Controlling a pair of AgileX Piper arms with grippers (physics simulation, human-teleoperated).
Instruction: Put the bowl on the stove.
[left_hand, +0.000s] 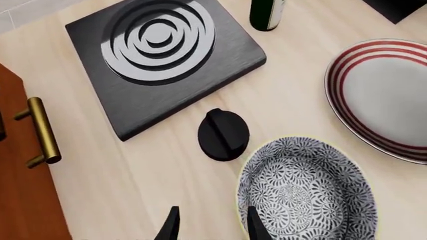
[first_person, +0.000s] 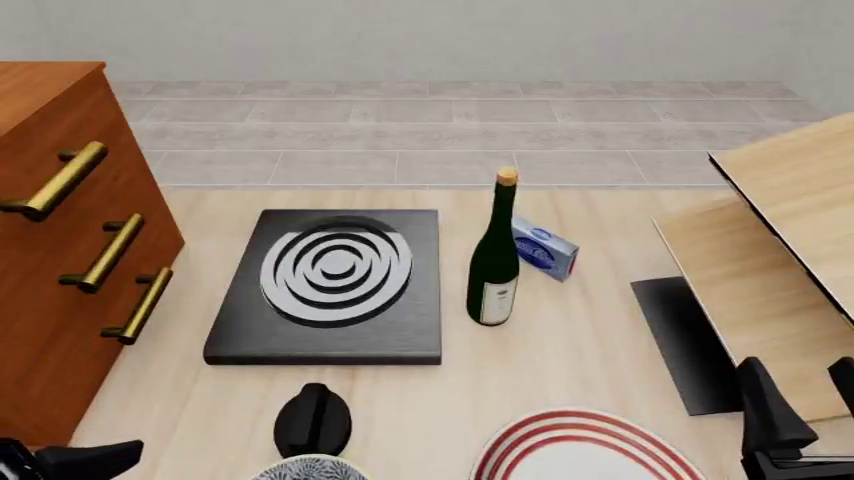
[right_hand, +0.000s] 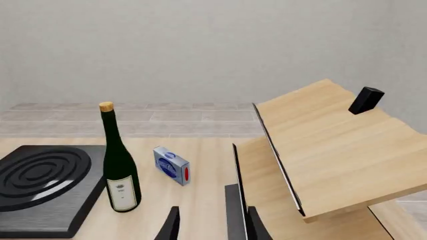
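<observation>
Left wrist view shows your left fingers (left_hand: 248, 226) open, one straddling the bowl (left_hand: 303, 192) rim. Close carefully: the knob (left_hand: 223, 134) just beyond could be struck when you lift toward the stove (left_hand: 160, 60).

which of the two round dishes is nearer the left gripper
The bowl, the deep one with the grey-and-white floral pattern, sits right beside the left gripper. The plate with red rings lies farther off.

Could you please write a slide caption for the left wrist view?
Left gripper open at the patterned bowl's rim, with knob, stove and red-ringed plate beyond.
</observation>
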